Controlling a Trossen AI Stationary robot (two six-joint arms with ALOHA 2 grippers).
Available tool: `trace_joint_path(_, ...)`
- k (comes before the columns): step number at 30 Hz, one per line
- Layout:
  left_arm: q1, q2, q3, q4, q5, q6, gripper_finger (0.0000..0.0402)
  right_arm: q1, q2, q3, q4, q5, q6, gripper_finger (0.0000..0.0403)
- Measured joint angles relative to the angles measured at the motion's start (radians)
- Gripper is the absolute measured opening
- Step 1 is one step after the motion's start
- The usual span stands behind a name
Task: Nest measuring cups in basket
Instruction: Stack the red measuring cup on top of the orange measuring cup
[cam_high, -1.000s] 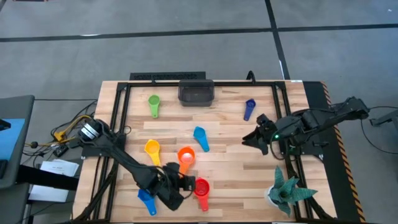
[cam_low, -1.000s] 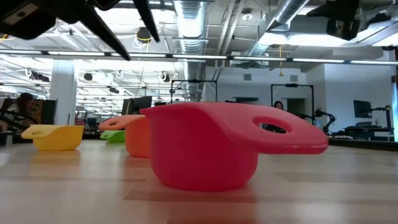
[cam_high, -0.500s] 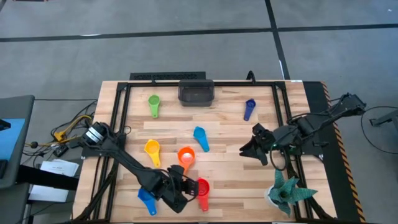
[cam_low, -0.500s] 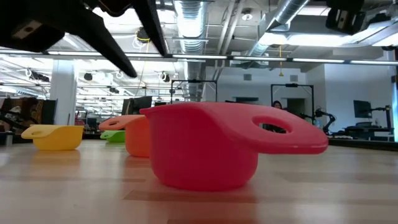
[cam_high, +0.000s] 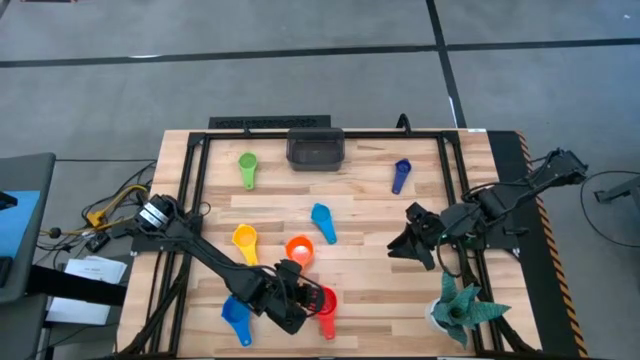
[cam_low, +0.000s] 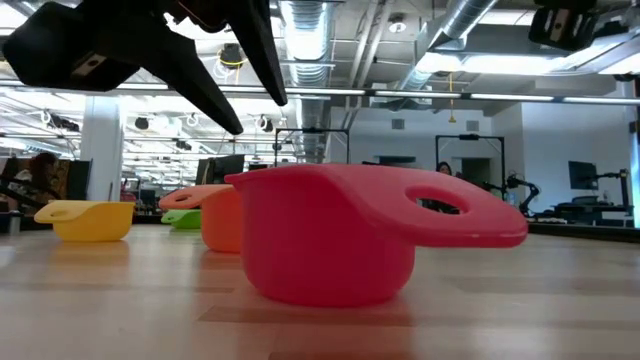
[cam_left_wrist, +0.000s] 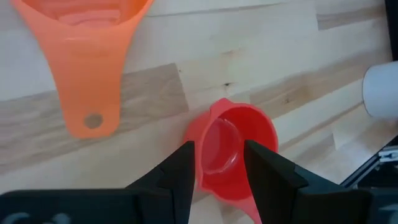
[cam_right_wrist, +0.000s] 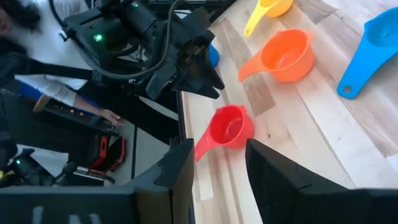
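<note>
The red measuring cup (cam_high: 325, 301) stands upright on its base near the table's near edge, its handle pointing to that edge. My left gripper (cam_high: 304, 291) hangs open just above and left of it. In the left wrist view the red cup (cam_left_wrist: 242, 134) shows beyond the gap between the fingers, untouched. The orange (cam_high: 298, 250), yellow (cam_high: 245, 240), light blue (cam_high: 322, 222), green (cam_high: 247, 165), dark blue (cam_high: 401, 175) and royal blue (cam_high: 236, 318) cups lie scattered. The basket (cam_high: 316, 149) stands at the far edge. My right gripper (cam_high: 399, 239) hovers open at the right.
A teal spiky plant-like object (cam_high: 460, 308) stands at the near right corner. A black frame (cam_high: 190, 190) runs along the table's sides. Bare wood lies between the cups and the basket.
My left gripper has rolled about its own axis and its fingers have edged toward the red cup, staying above it. My right gripper has drifted a little toward the table's near edge. No cup has moved.
</note>
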Motion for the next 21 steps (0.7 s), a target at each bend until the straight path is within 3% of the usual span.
trace_joint_path(9,0.000,0.000,0.000,0.042,0.034,0.017,0.0125,0.000,-0.002,0.000,0.000,0.000,0.009,0.0152)
trace_joint_path(21,-0.001,0.000,0.000,0.034,-0.030,0.015,0.0125,0.032,0.000,0.000,-0.002,0.005,0.039,0.0142)
